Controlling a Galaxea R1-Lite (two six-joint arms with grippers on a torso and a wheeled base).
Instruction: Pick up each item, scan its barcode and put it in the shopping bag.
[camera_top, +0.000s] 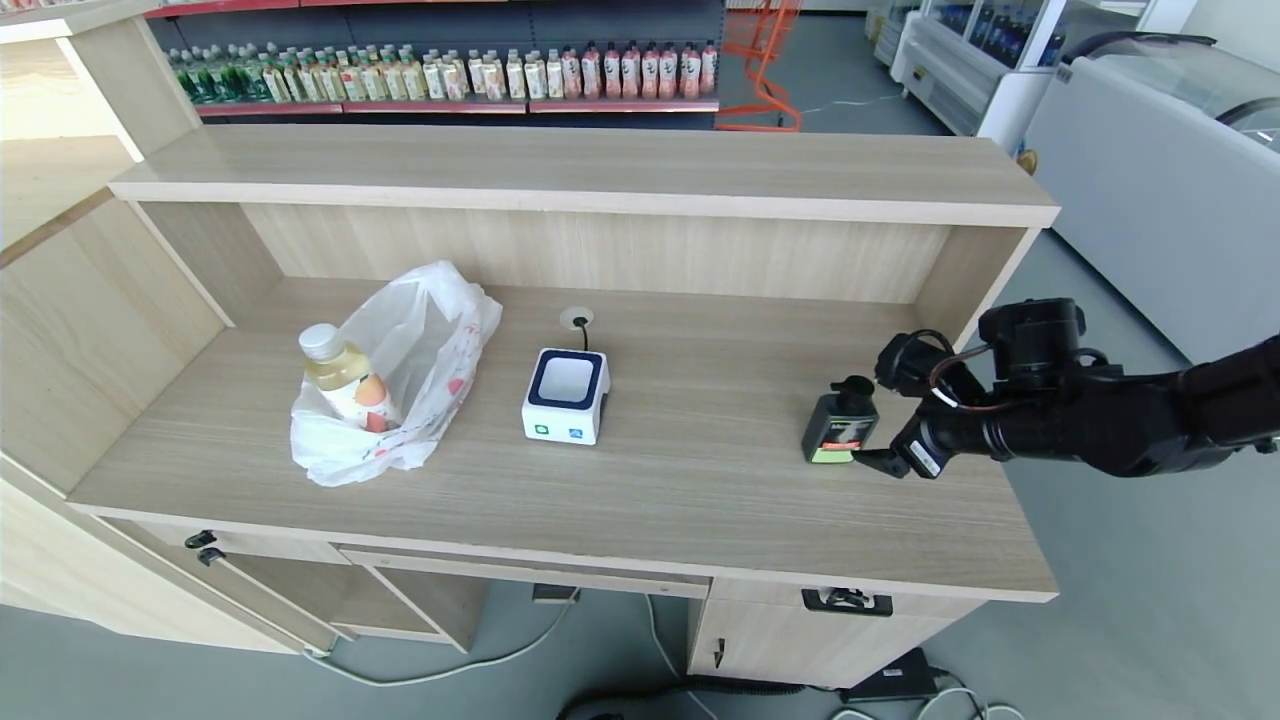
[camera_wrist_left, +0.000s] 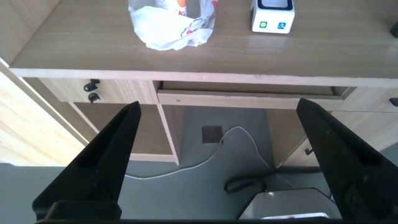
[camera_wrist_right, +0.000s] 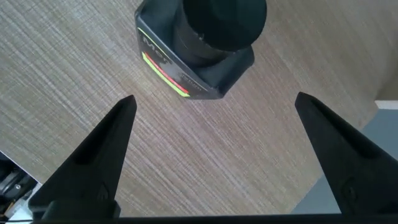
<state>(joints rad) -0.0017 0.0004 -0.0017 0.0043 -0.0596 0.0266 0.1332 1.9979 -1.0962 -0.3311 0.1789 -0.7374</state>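
Note:
A small dark bottle with a black cap stands upright on the right of the wooden counter. My right gripper is open just to its right, its fingers level with the bottle and apart from it. In the right wrist view the bottle stands just beyond the open right gripper. A white shopping bag lies at the left and holds a pale drink bottle. The white barcode scanner sits mid-counter. My left gripper hangs open higher than the counter's top.
A raised back ledge and side walls enclose the counter. A cable grommet lies behind the scanner. A drawer front and cables on the floor lie beneath the counter. In the left wrist view the bag and scanner sit above.

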